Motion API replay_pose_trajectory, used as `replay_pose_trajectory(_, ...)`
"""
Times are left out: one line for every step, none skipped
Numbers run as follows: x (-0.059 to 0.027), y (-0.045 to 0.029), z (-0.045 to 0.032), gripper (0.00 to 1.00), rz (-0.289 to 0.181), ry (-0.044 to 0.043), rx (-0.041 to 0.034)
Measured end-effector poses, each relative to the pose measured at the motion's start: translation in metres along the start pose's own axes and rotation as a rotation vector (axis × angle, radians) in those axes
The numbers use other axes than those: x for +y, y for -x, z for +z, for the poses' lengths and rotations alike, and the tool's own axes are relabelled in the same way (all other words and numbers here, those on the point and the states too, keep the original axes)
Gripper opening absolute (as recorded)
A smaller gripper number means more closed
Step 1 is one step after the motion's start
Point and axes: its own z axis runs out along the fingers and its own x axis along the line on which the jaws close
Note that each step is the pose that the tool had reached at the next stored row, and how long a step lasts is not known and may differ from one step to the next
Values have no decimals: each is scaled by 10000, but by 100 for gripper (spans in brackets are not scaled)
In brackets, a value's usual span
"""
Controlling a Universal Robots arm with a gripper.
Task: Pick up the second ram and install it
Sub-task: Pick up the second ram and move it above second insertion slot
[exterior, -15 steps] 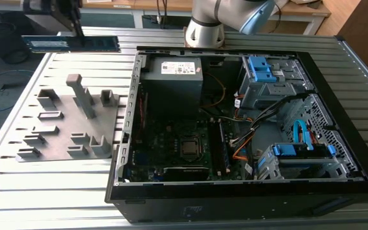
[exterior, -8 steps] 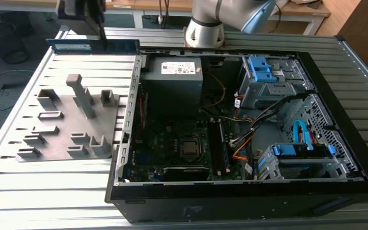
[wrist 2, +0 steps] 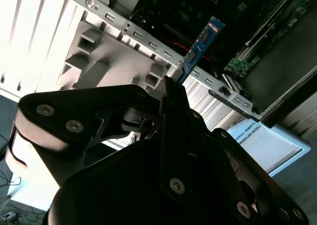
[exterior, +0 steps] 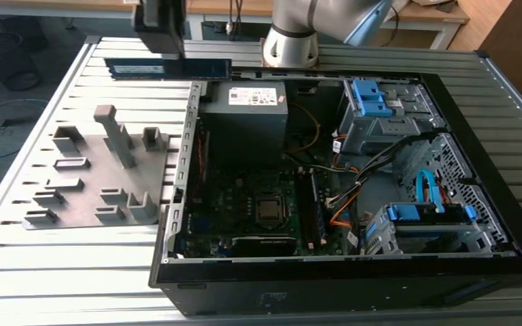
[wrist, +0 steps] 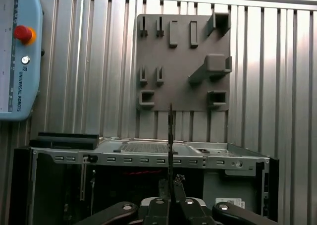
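Note:
In the exterior view the second ram (exterior: pixel 166 68), a long dark blue-green stick, hangs level above the slatted table behind the case's back left corner. My gripper (exterior: pixel 174 58) comes down from above and is shut on its middle. In the second wrist view the second ram (wrist 2: pixel 200 44) sticks out past the gripper (wrist 2: pixel 171 85), over the case's side wall. The first wrist view shows the second ram (wrist: pixel 170 136) edge-on as a thin dark line rising from the gripper (wrist: pixel 170 188). A darker stick (exterior: pixel 314 207) stands in the motherboard's slots.
The open computer case (exterior: pixel 175 204) lies on its side, with the motherboard, power supply (exterior: pixel 247 109) and blue drive cages (exterior: pixel 374 98) inside. A grey fixture plate (exterior: pixel 84 193) with raised blocks lies on the exterior view's left. A teach pendant (wrist: pixel 15 51) rests on the table.

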Motion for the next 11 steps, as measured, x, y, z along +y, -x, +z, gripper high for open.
replay_pose_trajectory(-46, -1, 0, 14, -1, 4, 0)
replay_pose_trajectory(-89, -3, 1, 14, 0, 6, 0)
replay_pose_trajectory(-130, -4, 1, 14, 1, 9, 1)
replay_pose_trajectory(-174, -6, 2, 14, 1, 12, 1)
replay_pose_trajectory(-218, -7, 3, 14, 0, 15, 0)
replay_pose_trajectory(-263, -8, 4, 14, 0, 19, 0)
replay_pose_trajectory(-310, -10, 5, 14, 1, 23, -1)
replay_pose_trajectory(-355, -11, 5, 14, 2, 28, -1)
replay_pose_trajectory(-401, -13, 6, 14, 1, 33, 0)
replay_pose_trajectory(-446, -14, 6, 14, 1, 39, 0)
replay_pose_trajectory(-491, -16, 7, 14, 2, 44, -1)
